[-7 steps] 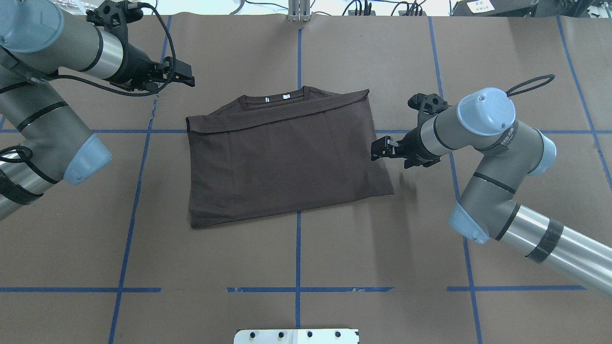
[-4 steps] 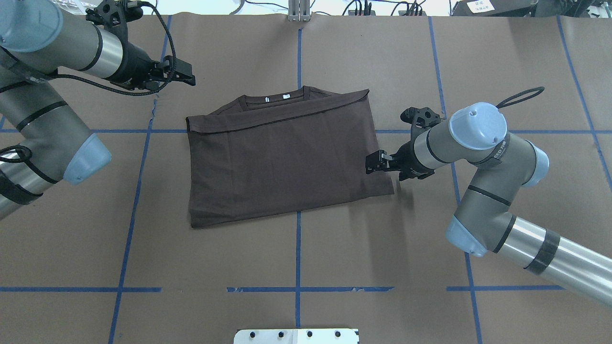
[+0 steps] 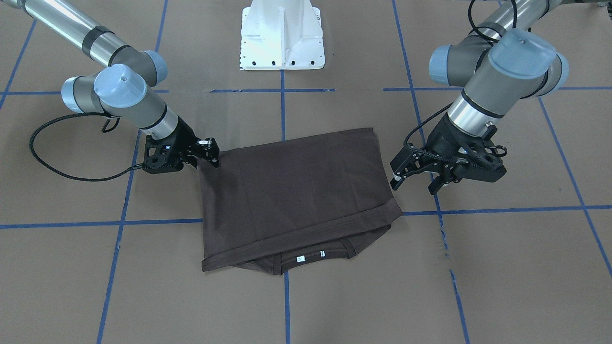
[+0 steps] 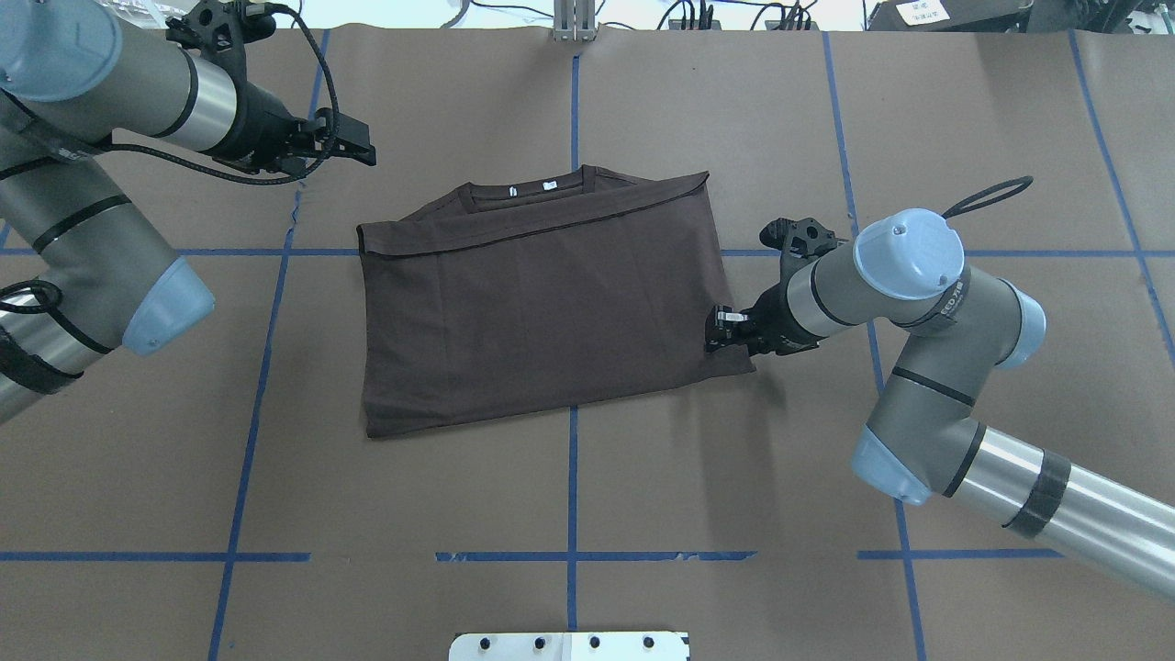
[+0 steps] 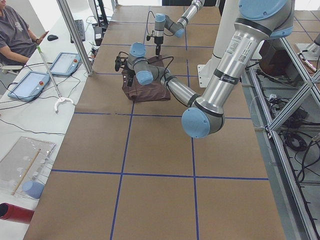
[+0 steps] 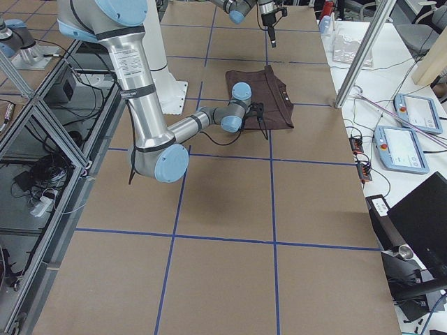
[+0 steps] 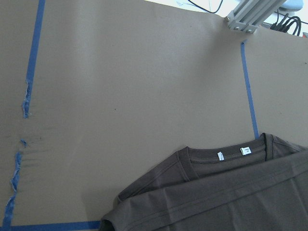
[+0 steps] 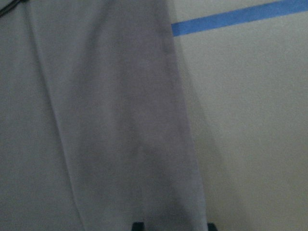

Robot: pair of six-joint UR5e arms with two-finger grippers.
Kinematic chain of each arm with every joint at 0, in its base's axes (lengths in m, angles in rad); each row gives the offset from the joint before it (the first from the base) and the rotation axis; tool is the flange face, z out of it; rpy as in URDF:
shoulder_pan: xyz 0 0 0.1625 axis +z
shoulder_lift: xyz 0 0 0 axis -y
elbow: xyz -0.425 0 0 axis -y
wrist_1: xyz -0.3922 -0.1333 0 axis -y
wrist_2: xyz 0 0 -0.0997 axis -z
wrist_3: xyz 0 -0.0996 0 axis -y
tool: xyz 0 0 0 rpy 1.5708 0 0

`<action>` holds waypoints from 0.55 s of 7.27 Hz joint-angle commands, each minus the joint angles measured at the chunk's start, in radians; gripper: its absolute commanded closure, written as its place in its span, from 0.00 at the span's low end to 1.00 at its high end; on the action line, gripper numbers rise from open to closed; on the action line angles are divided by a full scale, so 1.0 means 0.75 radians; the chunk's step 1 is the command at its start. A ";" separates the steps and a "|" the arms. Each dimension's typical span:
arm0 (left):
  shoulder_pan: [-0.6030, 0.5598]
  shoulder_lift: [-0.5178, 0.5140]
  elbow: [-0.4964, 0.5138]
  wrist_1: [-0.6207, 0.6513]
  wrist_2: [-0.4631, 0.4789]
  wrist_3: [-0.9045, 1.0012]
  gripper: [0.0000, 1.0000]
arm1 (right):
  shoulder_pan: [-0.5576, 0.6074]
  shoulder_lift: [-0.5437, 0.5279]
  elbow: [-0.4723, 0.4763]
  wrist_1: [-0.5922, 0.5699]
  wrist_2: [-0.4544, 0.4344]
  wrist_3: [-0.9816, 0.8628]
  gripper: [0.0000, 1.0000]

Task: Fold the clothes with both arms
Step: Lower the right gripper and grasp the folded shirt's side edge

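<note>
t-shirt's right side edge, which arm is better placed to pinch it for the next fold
Right. The right gripper sits at the T-shirt on that edge, near the corner closest to the robot, jaws open over the hem. The left gripper, also open, hangs clear of the cloth off the far left corner.

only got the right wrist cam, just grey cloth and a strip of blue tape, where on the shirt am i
Observer: Your right gripper is at the T-shirt's right edge, close to the corner on the robot's side, the end away from the collar.
Operator: and the left one, is it on the cloth too
Observer: No. The left gripper is open over bare table, just off the shirt's left edge near the collar end.
</note>
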 commanded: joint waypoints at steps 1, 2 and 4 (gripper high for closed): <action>0.004 -0.002 0.000 -0.002 0.000 0.007 0.00 | -0.004 -0.012 0.013 0.000 0.006 0.000 1.00; 0.004 -0.002 0.000 -0.004 0.000 0.011 0.00 | -0.008 -0.050 0.047 0.000 0.006 -0.002 1.00; 0.004 -0.004 0.000 -0.004 0.000 0.011 0.00 | -0.110 -0.250 0.275 0.002 -0.006 -0.002 1.00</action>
